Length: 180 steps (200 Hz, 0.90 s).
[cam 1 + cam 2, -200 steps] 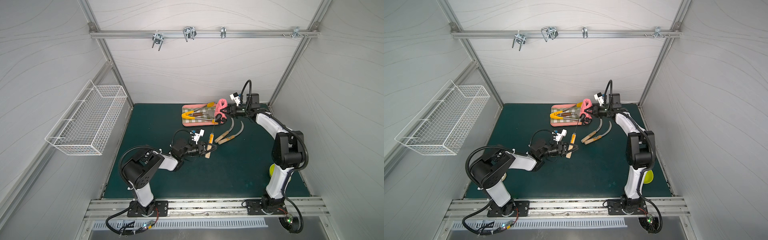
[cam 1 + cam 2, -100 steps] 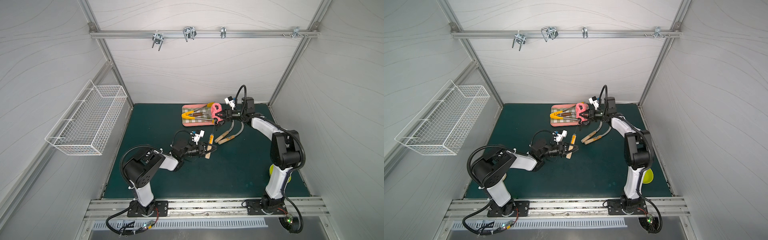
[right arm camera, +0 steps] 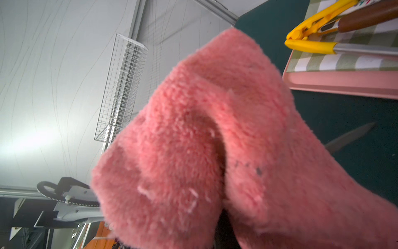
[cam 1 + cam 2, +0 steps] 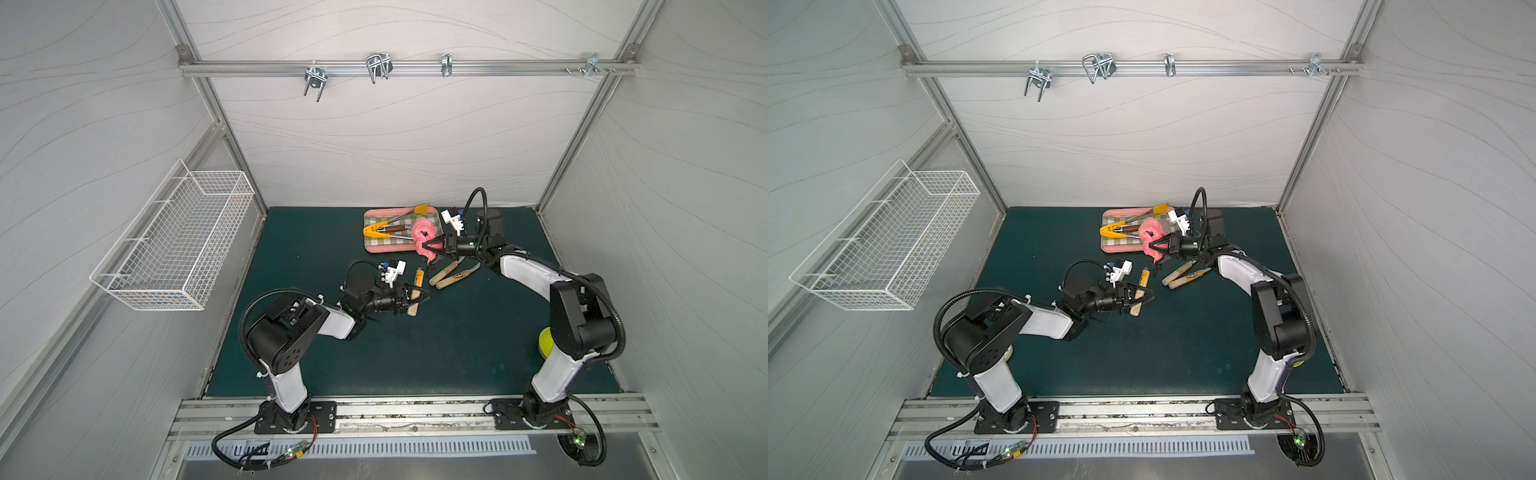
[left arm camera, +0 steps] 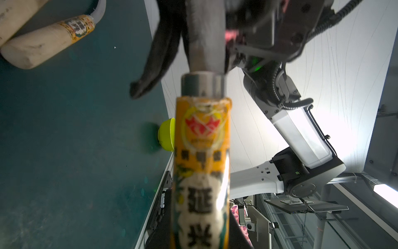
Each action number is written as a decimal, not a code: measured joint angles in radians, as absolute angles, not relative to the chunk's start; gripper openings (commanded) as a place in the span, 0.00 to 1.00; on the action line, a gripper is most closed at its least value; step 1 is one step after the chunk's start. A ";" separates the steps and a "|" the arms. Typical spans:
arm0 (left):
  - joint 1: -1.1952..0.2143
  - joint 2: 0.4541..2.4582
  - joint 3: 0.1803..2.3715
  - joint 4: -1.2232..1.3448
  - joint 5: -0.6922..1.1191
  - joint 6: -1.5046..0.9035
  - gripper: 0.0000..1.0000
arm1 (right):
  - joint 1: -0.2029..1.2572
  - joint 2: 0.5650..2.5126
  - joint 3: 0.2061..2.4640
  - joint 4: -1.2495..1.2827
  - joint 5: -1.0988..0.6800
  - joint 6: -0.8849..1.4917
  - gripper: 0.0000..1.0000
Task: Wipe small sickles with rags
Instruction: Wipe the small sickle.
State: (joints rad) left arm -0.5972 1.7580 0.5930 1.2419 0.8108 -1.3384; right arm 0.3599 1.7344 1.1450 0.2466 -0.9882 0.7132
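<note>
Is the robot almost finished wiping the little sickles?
Not yet, it seems. None looks set aside as done. Right now the left gripper holds one sickle by its handle while the right gripper holds the pink rag over its blade. Two more sickles lie on the mat, waiting.

1. Held sickle (image 4: 419, 276): pale wood handle with an orange label band, grey blade. Handle pinched in the left hand (image 4: 422, 296), blade end buried in the rag (image 4: 424, 232).
2. Spare sickles (image 4: 451, 279): two, flat on the bench (image 4: 415, 353), handles side by side.
3. Rag: pink and fuzzy (dark backing), bunched in the right hand (image 4: 432, 245).
</note>
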 measured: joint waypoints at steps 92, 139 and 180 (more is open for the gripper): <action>-0.581 1.768 0.638 1.288 0.826 -1.312 0.00 | 0.365 1.444 1.063 0.073 -0.943 0.698 0.00; -0.580 1.756 0.609 1.312 0.820 -1.293 0.00 | 0.165 1.380 1.278 -0.175 -0.940 0.566 0.00; -0.580 1.721 0.593 1.312 0.819 -1.291 0.00 | 0.143 1.495 1.322 -0.275 -0.949 0.478 0.00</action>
State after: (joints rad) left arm -0.5804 1.7206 0.5926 1.3117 0.8188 -1.2911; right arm 0.1432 1.4948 1.3220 -0.2749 -0.9489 0.4782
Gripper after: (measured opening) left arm 0.246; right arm 0.105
